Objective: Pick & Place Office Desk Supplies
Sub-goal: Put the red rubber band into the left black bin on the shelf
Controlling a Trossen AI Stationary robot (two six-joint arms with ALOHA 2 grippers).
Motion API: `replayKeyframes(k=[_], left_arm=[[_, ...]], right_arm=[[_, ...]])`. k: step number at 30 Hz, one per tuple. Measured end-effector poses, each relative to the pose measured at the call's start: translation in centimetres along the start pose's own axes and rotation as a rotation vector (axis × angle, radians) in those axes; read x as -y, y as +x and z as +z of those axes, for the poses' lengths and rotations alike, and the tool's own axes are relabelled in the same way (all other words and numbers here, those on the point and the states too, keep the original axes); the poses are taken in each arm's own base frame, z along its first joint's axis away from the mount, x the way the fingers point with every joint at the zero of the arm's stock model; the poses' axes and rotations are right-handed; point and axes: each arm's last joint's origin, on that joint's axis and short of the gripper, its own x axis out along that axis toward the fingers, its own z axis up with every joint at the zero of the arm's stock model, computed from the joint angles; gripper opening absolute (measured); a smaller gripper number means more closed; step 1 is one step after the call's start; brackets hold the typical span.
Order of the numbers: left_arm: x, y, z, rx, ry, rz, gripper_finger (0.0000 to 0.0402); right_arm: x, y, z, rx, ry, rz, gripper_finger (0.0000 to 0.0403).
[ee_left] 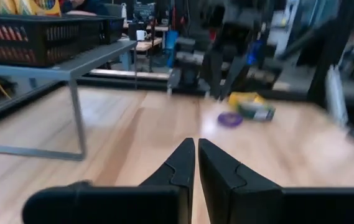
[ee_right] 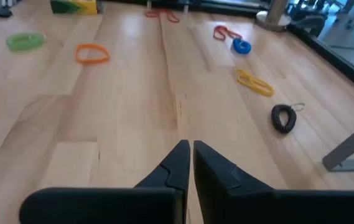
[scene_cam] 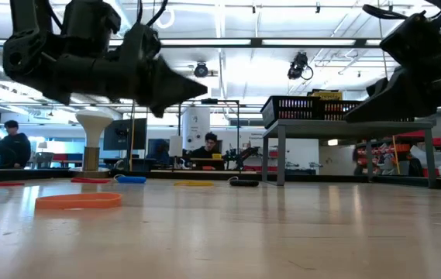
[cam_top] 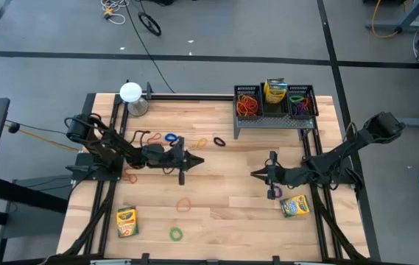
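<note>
Wooden table [cam_top: 224, 206] carries scattered rubber bands: an orange band [cam_top: 184, 204], a green band [cam_top: 176, 234], a purple band [cam_top: 273, 192] beside a crayon box [cam_top: 294, 206]. The left gripper [cam_top: 196, 161] and right gripper [cam_top: 255, 174] hover mid-table, fingers pressed together, holding nothing

the right gripper [ee_right: 185, 144] fills the bottom centre of the frame, its two dark fingers pressed together over the wooden table [ee_right: 133, 112]. at the upper left lies a green rubber band [ee_right: 25, 41], and just right of it an orange rubber band [ee_right: 92, 53]. a yellow-and-green crayon box [ee_right: 74, 6] sits at the top edge. a red rubber band [ee_right: 225, 30] touches a blue rubber band [ee_right: 242, 46] at upper right. below them lie a yellow rubber band [ee_right: 255, 82] and a black rubber band [ee_right: 283, 117].
</note>
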Motion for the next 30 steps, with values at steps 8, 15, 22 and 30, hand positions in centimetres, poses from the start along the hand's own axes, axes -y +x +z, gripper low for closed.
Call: replayKeyframes(k=[8, 15, 22, 30], left_arm=[[3.4, 2.2, 1.2, -0.100, -0.072, -0.368, 0.0022], [9.8, 2.7, 0.7, -0.526, 0.100, -0.329, 0.0006], [15.4, 1.4, 3.3, -0.715, 0.133, -0.279, 0.0037], [18.0, -1.2, 3.1, -0.898, 0.061, -0.176, 0.0083]], right_arm=[[0.1, -0.1, 0.0, 0.038, 0.005, 0.001, 0.0031], [0.1, -0.1, 0.1, 0.045, 0.009, -0.004, 0.0031], [0.1, -0.1, 0.1, 0.046, 0.010, -0.005, 0.0031], [0.1, -0.1, 0.1, 0.051, 0.013, -0.004, 0.0031]])
